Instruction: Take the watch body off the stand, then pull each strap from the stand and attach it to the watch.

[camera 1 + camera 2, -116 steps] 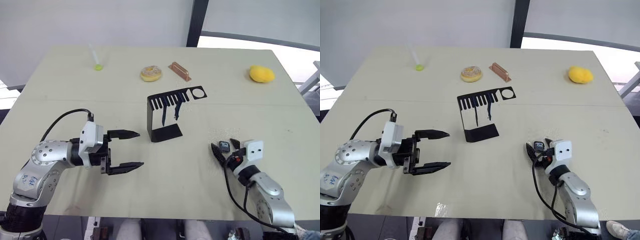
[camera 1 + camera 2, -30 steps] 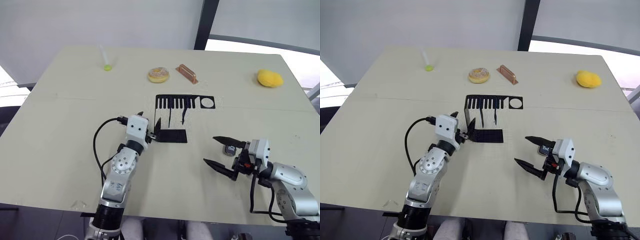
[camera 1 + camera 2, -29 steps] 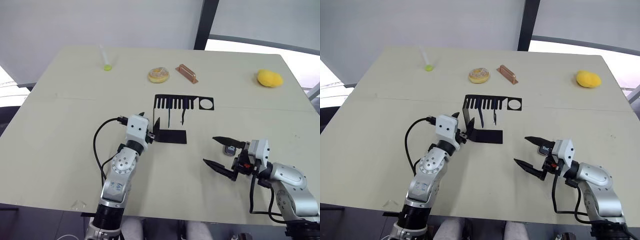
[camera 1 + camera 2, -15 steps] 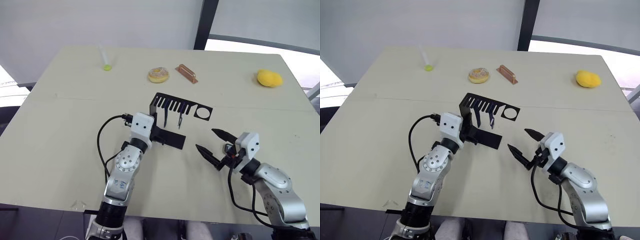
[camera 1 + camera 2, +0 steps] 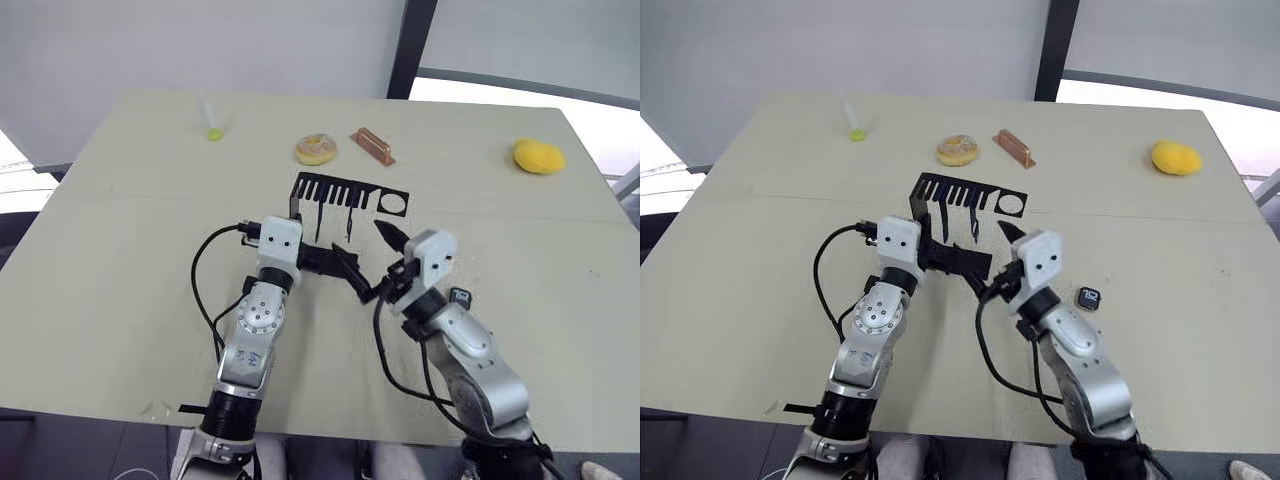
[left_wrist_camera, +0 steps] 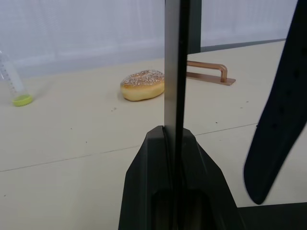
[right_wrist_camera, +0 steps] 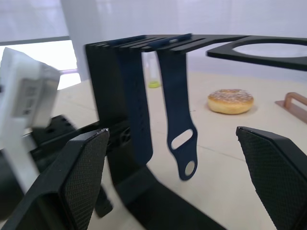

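- my left gripper (image 6: 175,143) is pinched on the stand's (image 5: 345,192) upright back wall, about halfway up.
- my right gripper (image 5: 382,262) is spread wide, fingers (image 7: 79,184) apart, just in front of the stand, holding nothing.
- two straps (image 7: 178,124) hang from the slots in the stand's top plate; the nearer one shows two holes at its tip.
- the watch (image 5: 1088,297) lies flat on the table (image 5: 120,260), off the stand, just beside my right arm.
- a doughnut (image 5: 316,149), a copper bar (image 5: 372,144), a lemon (image 5: 539,156) and a tube (image 5: 209,118) lie along the table's far side.
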Robot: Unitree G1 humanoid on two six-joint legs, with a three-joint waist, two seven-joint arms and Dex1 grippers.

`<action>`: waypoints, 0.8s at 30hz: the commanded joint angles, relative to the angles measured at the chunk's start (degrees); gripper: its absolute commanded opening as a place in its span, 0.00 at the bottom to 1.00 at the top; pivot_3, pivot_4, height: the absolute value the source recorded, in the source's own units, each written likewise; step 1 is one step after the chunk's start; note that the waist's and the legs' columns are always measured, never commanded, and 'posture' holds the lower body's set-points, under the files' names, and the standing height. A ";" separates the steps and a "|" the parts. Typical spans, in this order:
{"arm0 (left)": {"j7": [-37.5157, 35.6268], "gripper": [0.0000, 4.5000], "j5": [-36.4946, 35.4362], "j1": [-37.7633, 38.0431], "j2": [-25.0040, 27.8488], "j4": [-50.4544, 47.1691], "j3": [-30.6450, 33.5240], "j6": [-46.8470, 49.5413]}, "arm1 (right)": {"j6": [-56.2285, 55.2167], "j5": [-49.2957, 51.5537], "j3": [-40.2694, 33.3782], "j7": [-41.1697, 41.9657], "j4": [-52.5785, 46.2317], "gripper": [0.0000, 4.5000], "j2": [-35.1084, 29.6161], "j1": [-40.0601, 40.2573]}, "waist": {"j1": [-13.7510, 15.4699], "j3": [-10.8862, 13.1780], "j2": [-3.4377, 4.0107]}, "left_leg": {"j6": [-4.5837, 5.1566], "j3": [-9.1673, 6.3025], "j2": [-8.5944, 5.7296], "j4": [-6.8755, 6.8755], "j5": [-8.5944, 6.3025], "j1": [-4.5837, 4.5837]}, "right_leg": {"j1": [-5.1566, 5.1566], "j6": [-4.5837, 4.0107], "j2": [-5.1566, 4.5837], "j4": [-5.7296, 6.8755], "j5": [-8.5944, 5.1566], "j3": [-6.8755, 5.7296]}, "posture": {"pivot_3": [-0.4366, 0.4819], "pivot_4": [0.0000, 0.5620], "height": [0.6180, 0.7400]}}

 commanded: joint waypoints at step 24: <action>-0.45 0.00 -0.33 -0.76 -0.95 -0.88 0.10 -1.52 | -7.03 -4.06 -0.10 -1.17 9.19 0.02 4.10 -7.67 | -1.14 0.00 0.00 | 0.01 -0.13 0.00 -0.01 0.01 -0.10 | 0.00 0.00 -0.05 -0.01 0.00 -0.16 | 0.48 0.27 1.00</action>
